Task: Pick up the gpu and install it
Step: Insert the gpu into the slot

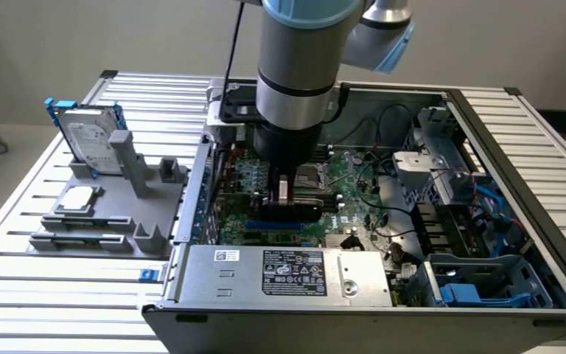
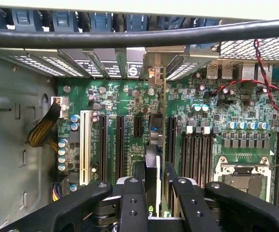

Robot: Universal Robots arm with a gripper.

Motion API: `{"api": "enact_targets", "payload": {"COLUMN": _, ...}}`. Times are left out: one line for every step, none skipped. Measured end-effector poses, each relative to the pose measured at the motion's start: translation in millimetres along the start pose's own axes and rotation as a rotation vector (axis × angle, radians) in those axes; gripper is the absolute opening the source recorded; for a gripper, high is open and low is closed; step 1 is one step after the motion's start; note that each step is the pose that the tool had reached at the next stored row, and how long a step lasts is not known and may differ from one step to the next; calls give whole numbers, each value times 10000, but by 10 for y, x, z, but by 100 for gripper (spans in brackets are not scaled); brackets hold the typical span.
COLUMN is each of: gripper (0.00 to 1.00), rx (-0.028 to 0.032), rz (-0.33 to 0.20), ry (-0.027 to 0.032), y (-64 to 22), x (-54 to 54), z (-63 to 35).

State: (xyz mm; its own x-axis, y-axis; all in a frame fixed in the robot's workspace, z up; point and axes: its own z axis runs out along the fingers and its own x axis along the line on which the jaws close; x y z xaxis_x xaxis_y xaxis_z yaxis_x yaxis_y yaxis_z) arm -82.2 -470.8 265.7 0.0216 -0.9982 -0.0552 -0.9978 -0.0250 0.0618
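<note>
The gpu [image 1: 303, 206] is a thin black card held edge-down just above the green motherboard [image 1: 362, 173] inside the open computer case [image 1: 519, 147]. My gripper [image 1: 283, 193] reaches down from the arm and is shut on the card's upper edge. In the wrist view the gpu [image 2: 154, 133] runs edge-on between my black fingers [image 2: 132, 193], in line with the black expansion slots [image 2: 120, 145]. Its far end reaches the rear bracket openings [image 2: 154, 72]. Whether its bottom edge sits in a slot is hidden by the card itself.
A silver power supply [image 1: 283, 273] fills the case's near end, and drive cages [image 1: 460, 162] with blue cables stand at the exterior view's right. A hard drive in a blue frame [image 1: 91, 136] stands on a grey fixture [image 1: 96, 214] on the slatted table. A red-black wire [image 2: 265, 77] crosses the board.
</note>
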Motion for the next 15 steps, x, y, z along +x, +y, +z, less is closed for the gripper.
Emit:
{"api": "enact_targets", "payload": {"gripper": 27, "rx": -9, "rz": -14, "ry": 1, "y": -1, "x": 0, "z": 1}}
{"api": "enact_targets", "payload": {"gripper": 27, "rx": -17, "rz": -29, "ry": 1, "y": -3, "x": 1, "z": 2}}
{"api": "enact_targets", "payload": {"gripper": 27, "rx": -29, "rz": -47, "ry": 3, "y": -4, "x": 1, "z": 3}}
{"api": "enact_targets", "payload": {"gripper": 27, "rx": -39, "rz": -67, "ry": 4, "y": -5, "x": 2, "z": 4}}
{"api": "enact_targets", "payload": {"gripper": 27, "rx": -48, "rz": -92, "ry": 5, "y": -8, "x": 2, "z": 5}}
{"api": "enact_targets", "payload": {"gripper": 27, "rx": -55, "rz": -118, "ry": 6, "y": -10, "x": 2, "z": 5}}
{"api": "enact_targets", "payload": {"gripper": 27, "rx": -60, "rz": -143, "ry": 7, "y": -13, "x": 2, "z": 5}}
{"api": "enact_targets", "payload": {"gripper": 27, "rx": -64, "rz": -170, "ry": 8, "y": -17, "x": 2, "z": 6}}
{"api": "enact_targets", "payload": {"gripper": 27, "rx": -67, "rz": -199, "ry": 9, "y": -20, "x": 2, "z": 6}}
{"api": "enact_targets", "payload": {"gripper": 27, "rx": -71, "rz": -227, "ry": 12, "y": -23, "x": 2, "z": 6}}
{"api": "enact_targets", "payload": {"gripper": 27, "rx": -75, "rz": -250, "ry": 14, "y": -25, "x": 2, "z": 5}}
{"api": "enact_targets", "payload": {"gripper": 27, "rx": -78, "rz": -272, "ry": 16, "y": -28, "x": 2, "z": 5}}
{"api": "enact_targets", "payload": {"gripper": 27, "rx": -81, "rz": -293, "ry": 17, "y": -30, "x": 2, "z": 5}}
{"api": "enact_targets", "payload": {"gripper": 27, "rx": -85, "rz": -312, "ry": 18, "y": -30, "x": 2, "z": 5}}
{"api": "enact_targets", "payload": {"gripper": 27, "rx": -89, "rz": -327, "ry": 20, "y": -30, "x": 3, "z": 6}}
